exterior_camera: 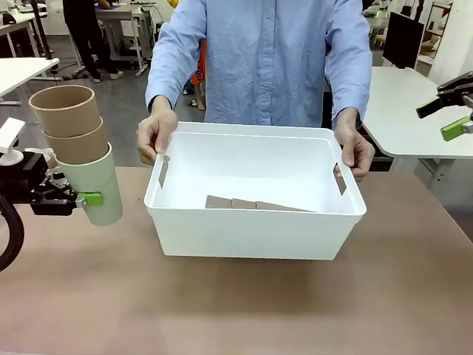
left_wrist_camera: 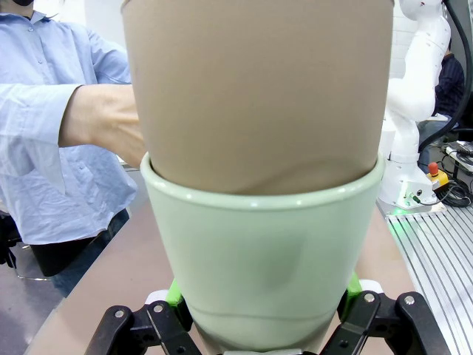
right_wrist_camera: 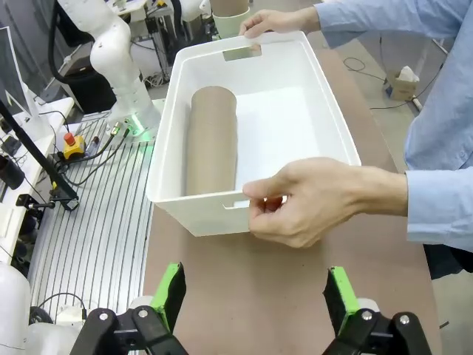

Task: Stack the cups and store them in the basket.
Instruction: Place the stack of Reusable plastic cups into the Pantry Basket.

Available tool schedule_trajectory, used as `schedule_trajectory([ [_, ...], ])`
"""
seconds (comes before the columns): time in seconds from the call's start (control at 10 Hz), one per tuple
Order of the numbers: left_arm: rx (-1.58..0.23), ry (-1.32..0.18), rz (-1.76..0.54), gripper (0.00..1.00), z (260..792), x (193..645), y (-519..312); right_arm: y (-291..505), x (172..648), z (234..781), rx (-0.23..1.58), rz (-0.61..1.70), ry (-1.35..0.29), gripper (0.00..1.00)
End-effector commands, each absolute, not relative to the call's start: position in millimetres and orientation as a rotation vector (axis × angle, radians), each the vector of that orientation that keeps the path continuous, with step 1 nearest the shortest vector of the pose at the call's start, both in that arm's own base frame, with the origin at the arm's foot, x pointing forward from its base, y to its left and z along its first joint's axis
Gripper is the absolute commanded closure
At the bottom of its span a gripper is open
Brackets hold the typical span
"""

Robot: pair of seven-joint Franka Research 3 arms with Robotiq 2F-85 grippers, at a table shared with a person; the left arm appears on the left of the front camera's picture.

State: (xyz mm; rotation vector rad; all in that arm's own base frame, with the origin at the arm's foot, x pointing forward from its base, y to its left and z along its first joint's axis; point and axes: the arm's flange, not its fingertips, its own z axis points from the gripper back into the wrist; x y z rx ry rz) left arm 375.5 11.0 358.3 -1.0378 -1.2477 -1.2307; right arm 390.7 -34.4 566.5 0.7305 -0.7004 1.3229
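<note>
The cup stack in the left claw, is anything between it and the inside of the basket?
Only the basket's own near-side wall and the person's hand gripping that rim. The cup stack hangs beside the basket in the left claw; lifted over the rim, its path looks open.

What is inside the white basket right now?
A stack of tan cups lies on its side on the basket floor. How many cups it holds cannot be counted, since they are nested.
</note>
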Motion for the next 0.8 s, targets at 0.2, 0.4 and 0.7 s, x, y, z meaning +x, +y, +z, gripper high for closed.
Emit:
schedule_trajectory([
  [0.2, -1.044, -1.266, -1.218, 0.14, 364.2, 375.2, 9.2, -34.3, 391.1, 570.8, 0.736, 1.311, -0.690, 0.00],
  [0.4, -1.044, -1.266, -1.218, 0.14, 364.2, 375.2, 9.2, -34.3, 391.1, 570.8, 0.736, 1.311, -0.690, 0.00],
  [0.7, -1.044, -1.266, -1.218, 0.14, 364.2, 375.2, 9.2, -34.3, 391.1, 570.8, 0.736, 1.311, -0.690, 0.00],
])
